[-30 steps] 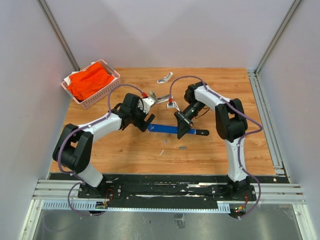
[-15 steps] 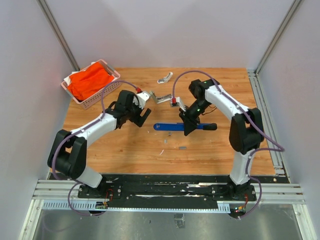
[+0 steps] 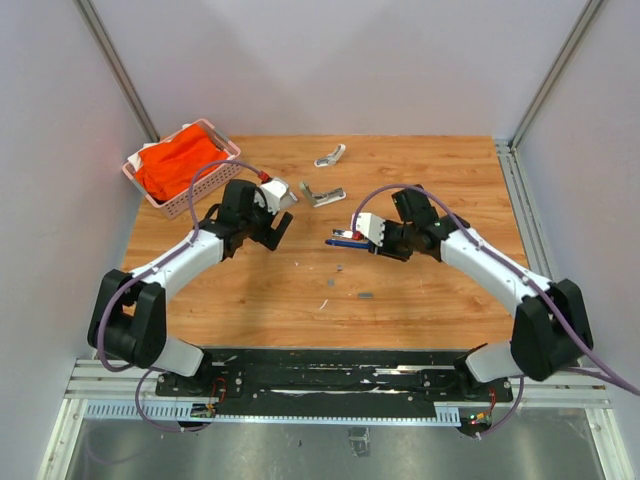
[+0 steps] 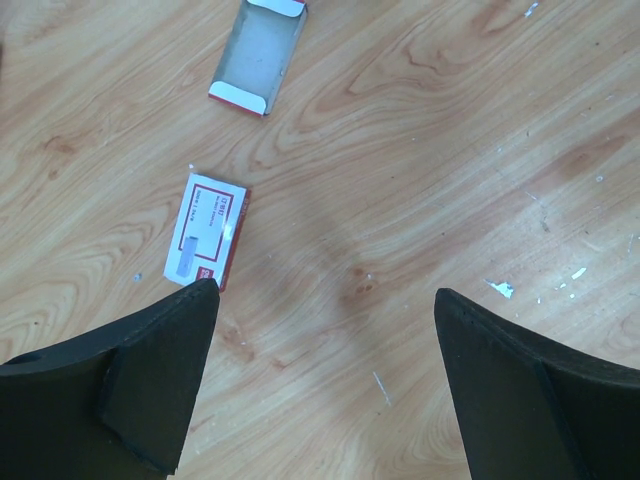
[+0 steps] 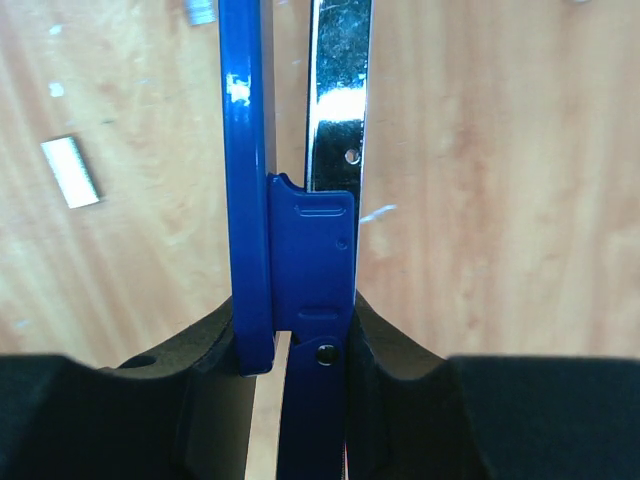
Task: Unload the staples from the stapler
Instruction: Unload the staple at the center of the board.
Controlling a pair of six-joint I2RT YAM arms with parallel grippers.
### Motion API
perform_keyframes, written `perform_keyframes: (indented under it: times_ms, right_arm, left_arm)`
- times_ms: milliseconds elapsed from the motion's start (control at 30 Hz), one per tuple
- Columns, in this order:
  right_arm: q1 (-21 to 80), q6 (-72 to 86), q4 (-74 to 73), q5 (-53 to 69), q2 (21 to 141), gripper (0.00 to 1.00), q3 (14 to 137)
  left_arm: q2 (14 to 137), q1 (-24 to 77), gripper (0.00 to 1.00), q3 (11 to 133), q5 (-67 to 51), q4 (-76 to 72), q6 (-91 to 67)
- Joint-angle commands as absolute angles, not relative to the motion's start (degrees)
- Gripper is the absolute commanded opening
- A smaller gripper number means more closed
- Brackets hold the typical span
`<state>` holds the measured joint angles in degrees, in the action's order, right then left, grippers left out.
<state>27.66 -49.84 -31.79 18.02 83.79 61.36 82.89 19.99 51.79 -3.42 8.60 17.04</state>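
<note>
The long slim stapler (image 5: 247, 150), glossy blue plastic with a bright chrome rail alongside, is clamped near its middle between the matte black fingers of the right tool (image 5: 295, 335). That tool is closed narrowly on it above the centre of the wood-grain desk (image 3: 450, 300). A short ridged silvery strip of staples (image 5: 72, 172) lies flat on the desk nearby. The left tool (image 4: 325, 330) stands wide, holding nothing.

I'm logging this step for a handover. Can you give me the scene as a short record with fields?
stapler: clamped in right gripper, blue body and chrome rail side by side
left gripper: jaws open, holding nothing
staples: short strip lying on the table
white box: flat on the table
basket: far left corner, orange cloth inside
</note>
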Motion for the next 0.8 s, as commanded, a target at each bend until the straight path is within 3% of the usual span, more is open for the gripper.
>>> perform_keyframes:
  times_ms: [0, 333, 767]
  right_arm:
    - [30.5, -54.6, -9.7, 10.3, 75.0, 0.00, 55.5]
    - [35.2, -67.5, 6.1, 0.6, 69.8, 0.00, 45.7]
    - [42.2, -95.7, 47.4, -14.3, 68.5, 0.01, 27.2]
  left_arm:
    - [81.0, 19.7, 0.94, 50.8, -4.4, 6.2, 16.2]
    - [80.0, 19.7, 0.94, 50.3, -5.1, 5.5, 16.4]
    - [77.8, 19.7, 0.94, 52.6, -3.3, 7.0, 18.6]
